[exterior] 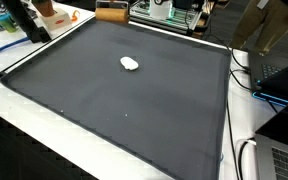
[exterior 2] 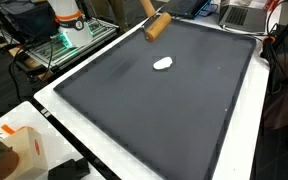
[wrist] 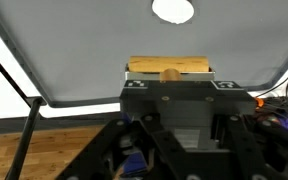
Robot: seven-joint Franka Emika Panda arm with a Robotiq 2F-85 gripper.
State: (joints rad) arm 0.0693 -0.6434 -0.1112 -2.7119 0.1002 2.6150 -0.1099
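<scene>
My gripper is clamped on the round peg handle of a wooden roller. In the wrist view the jaws stand close together on either side of that peg, with the roller's long face lying crosswise just beyond them. In both exterior views the wooden roller appears at the far rim of the dark mat. Its handle slants up and out of the picture, so I barely see the gripper itself there. The roller hangs well clear of the mat.

A small white lump lies alone on the mat, well apart from the roller and toward the mat's middle. From the wrist it shows as a pale oval straight ahead of the roller, at the top edge.

The mat covers most of a white desk, whose bare border runs around it. Beyond the desk's edge in an exterior view stands a wire rack with green-lit equipment, and black cables trail along the mat's side.
</scene>
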